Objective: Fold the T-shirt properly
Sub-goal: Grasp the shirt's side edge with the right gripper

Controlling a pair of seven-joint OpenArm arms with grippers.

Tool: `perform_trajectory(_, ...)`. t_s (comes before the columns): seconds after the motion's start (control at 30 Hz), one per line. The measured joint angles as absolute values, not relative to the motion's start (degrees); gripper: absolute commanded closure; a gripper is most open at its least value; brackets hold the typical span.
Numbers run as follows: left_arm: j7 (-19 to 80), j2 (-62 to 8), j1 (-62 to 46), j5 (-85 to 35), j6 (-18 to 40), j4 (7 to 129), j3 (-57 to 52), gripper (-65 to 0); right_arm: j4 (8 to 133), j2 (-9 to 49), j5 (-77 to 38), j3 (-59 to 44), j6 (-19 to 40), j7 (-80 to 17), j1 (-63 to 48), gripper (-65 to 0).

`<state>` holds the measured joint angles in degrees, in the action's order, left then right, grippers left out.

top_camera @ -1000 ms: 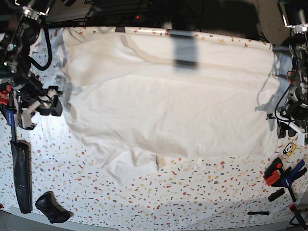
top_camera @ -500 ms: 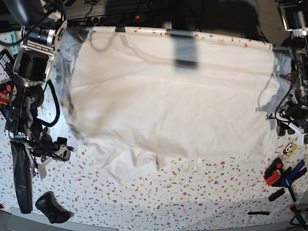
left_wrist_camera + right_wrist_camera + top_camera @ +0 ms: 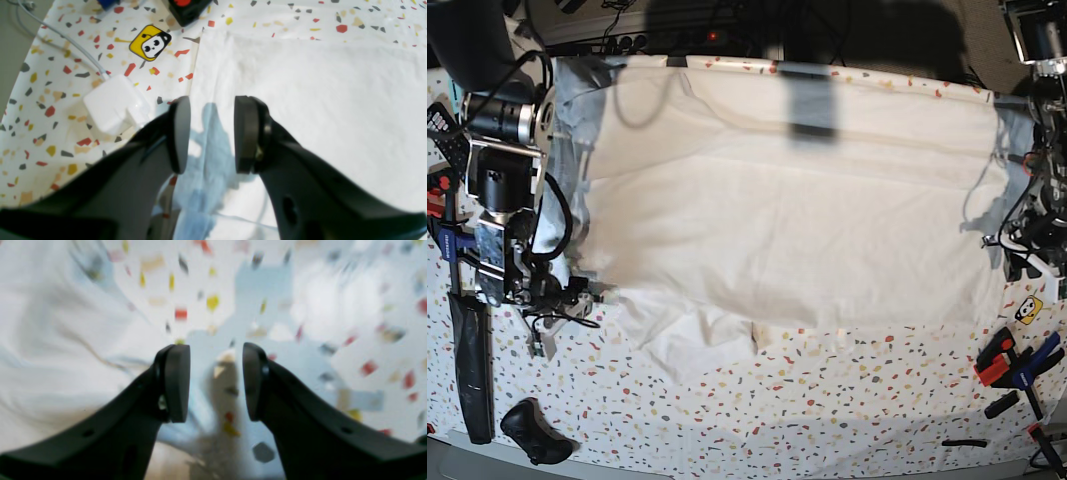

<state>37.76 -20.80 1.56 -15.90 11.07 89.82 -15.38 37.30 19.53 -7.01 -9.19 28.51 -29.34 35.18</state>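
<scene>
**A:** How are your claws now?

**B:** Your left gripper (image 3: 208, 133) has the jaws apart and nothing is between them. It hangs over the edge of the T-shirt (image 3: 787, 210), just beside a white charger block (image 3: 115, 103) and a yellow panda sticker (image 3: 150, 42). Your right gripper (image 3: 215, 383) is also spread wide and holds nothing. Under it you see the speckled tabletop (image 3: 300, 306), and the cloth lies beside it, at the left of that view, which is blurred.

**A:** And where is the shirt?

**B:** It lies spread flat over most of the table, with one sleeve (image 3: 702, 340) sticking out toward the front edge.

**A:** How will it behave when you take it?

**B:** I think it is light, thin and very soft, so it will sag and wrinkle, and one layer can slip from the other. You should pinch it at a hem or a corner, both sides together, and lift slowly so the fold stays straight.
</scene>
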Motion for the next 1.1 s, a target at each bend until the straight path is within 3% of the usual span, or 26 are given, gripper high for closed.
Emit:
perform_trajectory(0.13,37.74,-20.8,1.56,-15.9,11.07,89.82,-15.38,-21.3,35.22,18.59,-2.79,-8.95,28.29,-25.74,35.55,-26.1)
perform_trajectory(0.4,37.74,-20.78,1.56,-15.9,11.09,89.82,-15.38,-21.3,35.24,15.66,-2.9,-8.95,28.88,-27.46,35.62,-25.2)
perform_trajectory(0.63,37.74,-20.8,1.56,-15.9,11.09,89.82,-15.38,-21.3,35.29,13.87,-3.38,-8.95,29.02,-29.04,35.9,0.0)
perform_trajectory(0.9,37.69,-20.78,1.56,-15.9,11.09,89.82,-15.38,-21.3,35.22,15.75,-4.71,-8.95,29.34,-40.93,38.94,0.0)
perform_trajectory(1.1,37.65,-20.8,1.56,-15.9,11.09,89.82,-15.38,-21.3,35.07,17.08,-17.15,-8.95,39.44,-51.96,41.65,0.0)
